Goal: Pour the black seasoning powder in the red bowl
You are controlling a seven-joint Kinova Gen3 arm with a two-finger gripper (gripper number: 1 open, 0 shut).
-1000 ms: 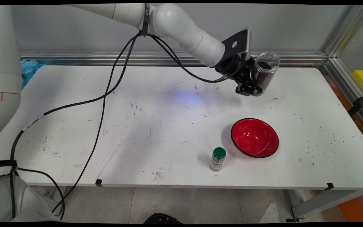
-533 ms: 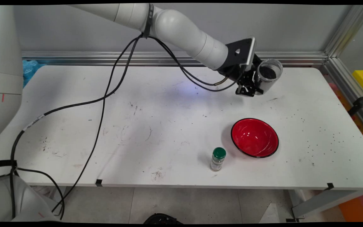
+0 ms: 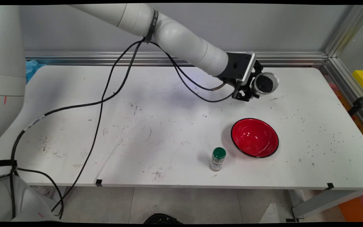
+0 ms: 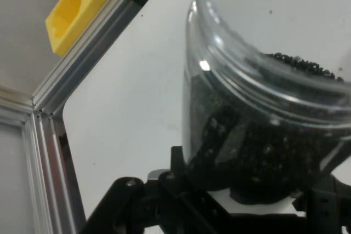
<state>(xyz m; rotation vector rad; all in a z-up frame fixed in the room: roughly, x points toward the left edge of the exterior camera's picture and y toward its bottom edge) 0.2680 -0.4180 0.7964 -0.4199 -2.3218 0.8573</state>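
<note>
**Open jar of dark grains held low near the desk's far right corner**

The gripper (image 3: 250, 91) is clamped on a clear plastic jar (image 3: 265, 83), one finger (image 4: 222, 141) showing dark through the jar wall in the hand view. The jar has no lid and is roughly half full of fine black grains (image 4: 299, 64). It is held low over the desk (image 3: 156, 126) toward the far right corner. In the main view its open mouth faces up toward the camera. Whether its base touches the desk cannot be told.

Well apart from it, toward the near edge on the right half, stands a red bowl (image 3: 254, 137) with a black rim. Its inside looks bare, with no grains visible. Just beside the bowl, on its left and nearer the front edge, a small bottle with a green cap (image 3: 218, 159) stands upright, cap on.

Dark specks (image 3: 320, 132) are scattered over the right end of the desk.

As things lie, the grains are in the jar and none have reached the bowl.
</note>
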